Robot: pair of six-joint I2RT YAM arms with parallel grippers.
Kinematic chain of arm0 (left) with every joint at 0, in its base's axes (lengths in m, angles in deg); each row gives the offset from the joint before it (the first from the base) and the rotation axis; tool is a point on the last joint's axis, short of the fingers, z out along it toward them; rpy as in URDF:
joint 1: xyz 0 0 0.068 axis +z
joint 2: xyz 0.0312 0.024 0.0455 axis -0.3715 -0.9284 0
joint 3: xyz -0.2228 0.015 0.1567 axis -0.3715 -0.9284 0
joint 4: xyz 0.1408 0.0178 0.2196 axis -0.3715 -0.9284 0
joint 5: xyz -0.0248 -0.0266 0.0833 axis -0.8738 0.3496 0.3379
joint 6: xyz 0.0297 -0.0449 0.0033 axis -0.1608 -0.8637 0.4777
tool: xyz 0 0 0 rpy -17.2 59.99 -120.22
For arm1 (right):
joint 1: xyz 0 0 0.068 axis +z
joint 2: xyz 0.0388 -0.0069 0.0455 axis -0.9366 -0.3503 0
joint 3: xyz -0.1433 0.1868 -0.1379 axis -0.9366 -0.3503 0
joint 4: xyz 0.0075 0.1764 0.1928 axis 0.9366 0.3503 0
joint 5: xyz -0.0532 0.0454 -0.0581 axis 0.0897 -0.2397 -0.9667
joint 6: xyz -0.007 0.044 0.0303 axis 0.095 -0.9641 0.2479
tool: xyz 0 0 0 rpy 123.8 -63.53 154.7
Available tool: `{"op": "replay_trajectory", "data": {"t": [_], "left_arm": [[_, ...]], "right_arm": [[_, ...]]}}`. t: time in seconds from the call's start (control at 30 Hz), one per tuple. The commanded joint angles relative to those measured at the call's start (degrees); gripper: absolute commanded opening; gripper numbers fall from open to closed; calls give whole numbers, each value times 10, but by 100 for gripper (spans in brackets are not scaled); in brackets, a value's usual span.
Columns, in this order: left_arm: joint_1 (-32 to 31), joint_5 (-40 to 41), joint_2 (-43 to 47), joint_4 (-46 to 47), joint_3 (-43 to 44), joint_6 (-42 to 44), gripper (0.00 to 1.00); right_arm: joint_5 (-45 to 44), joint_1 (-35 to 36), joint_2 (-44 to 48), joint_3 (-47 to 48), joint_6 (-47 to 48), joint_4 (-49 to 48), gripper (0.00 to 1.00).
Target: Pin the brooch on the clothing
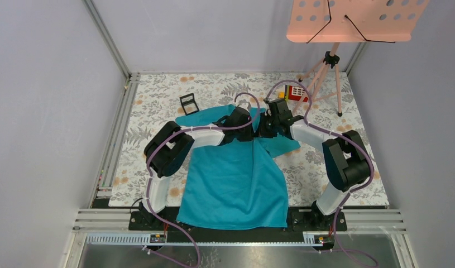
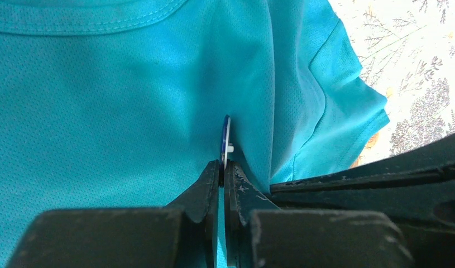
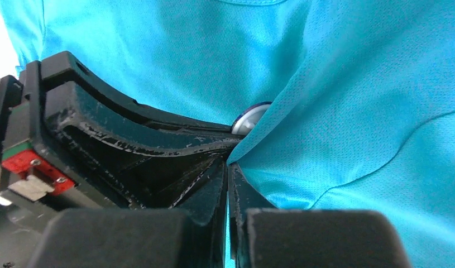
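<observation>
The clothing (image 1: 236,178), a teal T-shirt, lies flat on the floral mat with its collar at the far end. Both grippers meet over its upper chest. My left gripper (image 2: 223,167) is shut on the brooch (image 2: 226,137), a small dark-blue disc seen edge-on, its white post pointing at a raised fold of shirt (image 2: 253,111). In the right wrist view, my right gripper (image 3: 227,162) is shut on that fold of clothing (image 3: 353,111), and the brooch (image 3: 247,120) peeks out just beyond the tips. From above, the brooch is hidden between the left gripper (image 1: 248,124) and the right gripper (image 1: 268,125).
A small black square frame (image 1: 189,103) stands on the floral mat (image 1: 158,100) left of the collar. A red and yellow toy house (image 1: 296,92) and a pink music stand's tripod (image 1: 325,72) stand at the back right. Grey walls close in both sides.
</observation>
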Motion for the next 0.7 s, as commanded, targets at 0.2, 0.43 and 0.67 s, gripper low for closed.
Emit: {"op": "replay_trajectory", "data": {"t": [0.2, 0.43, 0.67], "left_arm": [[-2, -12, 33, 95, -52, 2, 0], [-2, -25, 53, 139, -78, 4, 0], [-1, -39, 58, 158, -84, -1, 0]], "right_arm": [[30, -12, -39, -8, 7, -25, 0], [28, -16, -50, -15, 12, -26, 0], [38, -16, -46, -23, 14, -35, 0]]}}
